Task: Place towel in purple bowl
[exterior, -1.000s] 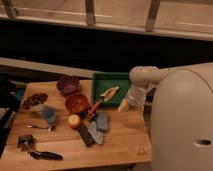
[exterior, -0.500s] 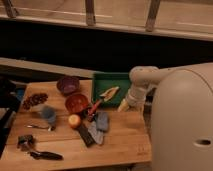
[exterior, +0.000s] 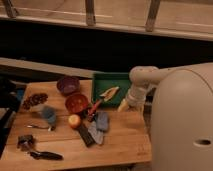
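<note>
The purple bowl (exterior: 67, 84) stands at the back of the wooden table (exterior: 120, 145), left of a green tray. A blue-grey folded towel (exterior: 102, 120) lies near the table's middle, in front of the red bowl (exterior: 76, 102). My gripper (exterior: 123, 105) hangs from the white arm at the table's right side, just in front of the green tray's right corner. It is right of the towel and apart from it, and far right of the purple bowl.
A green tray (exterior: 119, 80) holds a yellowish object (exterior: 109, 92). An apple (exterior: 74, 121), a blue cup (exterior: 49, 115), a dark bar (exterior: 86, 135), a bunch of dark grapes (exterior: 34, 100) and tools at the front left (exterior: 45, 155) lie around. My white body fills the right.
</note>
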`<state>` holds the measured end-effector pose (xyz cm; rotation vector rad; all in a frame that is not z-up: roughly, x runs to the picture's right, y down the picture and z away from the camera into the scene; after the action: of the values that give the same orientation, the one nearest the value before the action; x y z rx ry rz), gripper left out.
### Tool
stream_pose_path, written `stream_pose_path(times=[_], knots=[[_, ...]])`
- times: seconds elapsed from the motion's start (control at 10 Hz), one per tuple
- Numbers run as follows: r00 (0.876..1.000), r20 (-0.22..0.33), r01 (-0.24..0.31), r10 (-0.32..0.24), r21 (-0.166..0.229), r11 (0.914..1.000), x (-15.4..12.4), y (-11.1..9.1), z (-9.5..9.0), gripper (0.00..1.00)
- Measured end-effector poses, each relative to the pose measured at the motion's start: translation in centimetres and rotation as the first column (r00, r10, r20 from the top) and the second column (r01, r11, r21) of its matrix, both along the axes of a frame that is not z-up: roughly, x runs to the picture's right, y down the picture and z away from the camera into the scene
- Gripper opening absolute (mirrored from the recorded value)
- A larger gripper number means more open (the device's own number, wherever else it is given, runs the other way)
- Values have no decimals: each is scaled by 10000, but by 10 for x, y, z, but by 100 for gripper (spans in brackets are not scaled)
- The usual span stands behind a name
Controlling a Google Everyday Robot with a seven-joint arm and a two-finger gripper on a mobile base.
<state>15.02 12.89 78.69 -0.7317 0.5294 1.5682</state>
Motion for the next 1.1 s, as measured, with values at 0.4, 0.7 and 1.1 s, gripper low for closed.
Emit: stream_pose_path(times=[0.4,0.7,1.1], knots=[[10000,0,0,0,0,10000,0,0,0,74],[10000,-14,64,-64,-6,10000,0,1,0,74],[9903,880,1060,-1073,192,9942,-40,12,-6,74]])
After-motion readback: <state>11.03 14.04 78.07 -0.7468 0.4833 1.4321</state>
